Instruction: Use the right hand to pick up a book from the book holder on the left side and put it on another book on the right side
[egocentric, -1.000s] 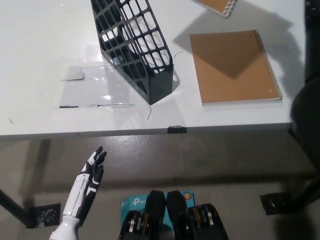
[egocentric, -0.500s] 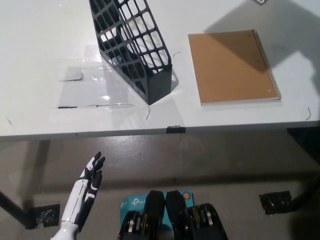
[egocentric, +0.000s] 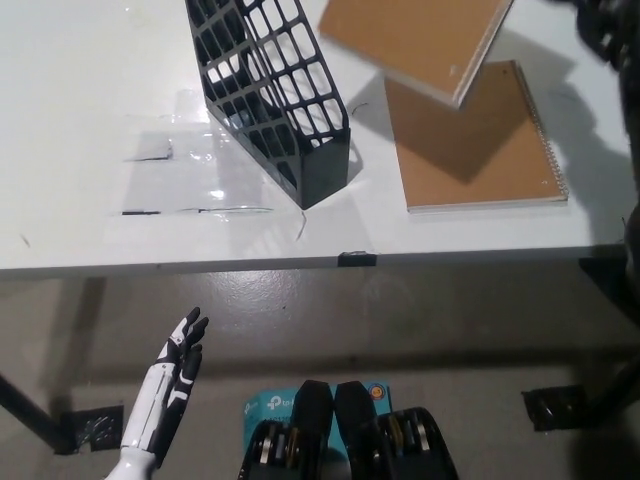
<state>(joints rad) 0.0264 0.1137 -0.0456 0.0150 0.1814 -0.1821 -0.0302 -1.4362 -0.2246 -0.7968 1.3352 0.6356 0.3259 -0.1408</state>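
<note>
- Right hand (egocentric: 605, 30) at 1 o'clock, gripping brown book (egocentric: 415, 42) tilted above second book (egocentric: 475, 140) on surface (egocentric: 80, 120).
- Book holder (egocentric: 275, 95) at 11 o'clock.
- Left hand (egocentric: 172, 375) at 7 o'clock, low, empty, fingers spread.

Smooth white bench (egocentric: 80, 230), faintly glossy, with a shiny clear film patch (egocentric: 190, 170) taped down. Black plastic lattice book holder (egocentric: 275, 95), slightly glossy. Matt brown card cover on the lifted book (egocentric: 415, 40), pale paper edges. Matt brown card on the flat spiral-bound book (egocentric: 485, 150), thin wire coil. Dull, mottled concrete floor (egocentric: 400, 320).
</note>
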